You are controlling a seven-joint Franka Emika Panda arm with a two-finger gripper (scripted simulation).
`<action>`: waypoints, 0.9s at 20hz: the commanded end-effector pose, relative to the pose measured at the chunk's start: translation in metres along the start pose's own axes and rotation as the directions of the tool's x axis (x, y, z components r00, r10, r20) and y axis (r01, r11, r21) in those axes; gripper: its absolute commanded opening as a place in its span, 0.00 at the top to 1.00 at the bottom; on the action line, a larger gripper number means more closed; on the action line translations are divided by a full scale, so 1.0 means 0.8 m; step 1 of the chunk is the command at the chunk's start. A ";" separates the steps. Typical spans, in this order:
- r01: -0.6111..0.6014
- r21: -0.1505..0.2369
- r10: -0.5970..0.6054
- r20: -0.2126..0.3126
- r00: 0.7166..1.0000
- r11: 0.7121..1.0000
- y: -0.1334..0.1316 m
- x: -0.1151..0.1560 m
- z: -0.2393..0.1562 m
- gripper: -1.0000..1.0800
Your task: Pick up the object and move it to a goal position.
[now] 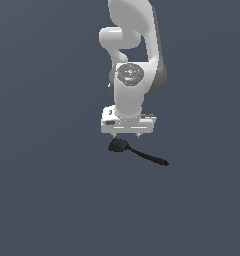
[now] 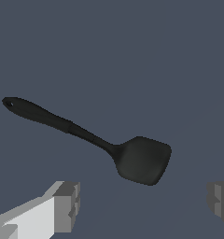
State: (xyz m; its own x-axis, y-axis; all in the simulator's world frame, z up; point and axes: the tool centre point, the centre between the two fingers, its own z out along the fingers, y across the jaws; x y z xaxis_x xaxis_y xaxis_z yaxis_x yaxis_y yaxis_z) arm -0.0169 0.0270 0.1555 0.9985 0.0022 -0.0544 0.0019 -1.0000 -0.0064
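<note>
The object, a small all-black spatula [image 1: 134, 150], lies flat on the dark grey surface. Its squarish blade end points to the exterior view's left and its thin handle runs down to the exterior view's right. It shows whole in the wrist view [image 2: 142, 160]. My gripper [image 1: 126, 134] hangs just above and behind the blade end, apart from it. In the wrist view the gripper [image 2: 144, 205] is open, its two grey fingertips [image 2: 67, 205] wide apart with nothing between them.
The white arm [image 1: 132, 45] rises behind the gripper. The dark grey surface [image 1: 42, 200] spreads all around with no other object in view.
</note>
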 end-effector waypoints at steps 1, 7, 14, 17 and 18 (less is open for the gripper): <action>0.000 0.000 0.000 0.000 1.000 1.000 0.000 0.000 0.000 0.04; 0.004 0.013 -0.004 0.030 1.000 1.000 -0.008 -0.006 0.010 0.04; 0.007 0.020 -0.008 0.046 0.999 1.000 -0.012 -0.009 0.015 0.04; 0.004 0.020 -0.005 0.047 0.999 1.000 -0.012 -0.009 0.015 0.04; 0.007 0.020 -0.008 0.047 0.999 1.000 -0.012 -0.009 0.015 0.04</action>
State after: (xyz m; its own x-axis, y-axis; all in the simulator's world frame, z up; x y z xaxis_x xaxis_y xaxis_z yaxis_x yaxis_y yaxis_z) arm -0.0246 0.0367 0.1439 0.9949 0.0091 -0.1006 0.0065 -0.9996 -0.0265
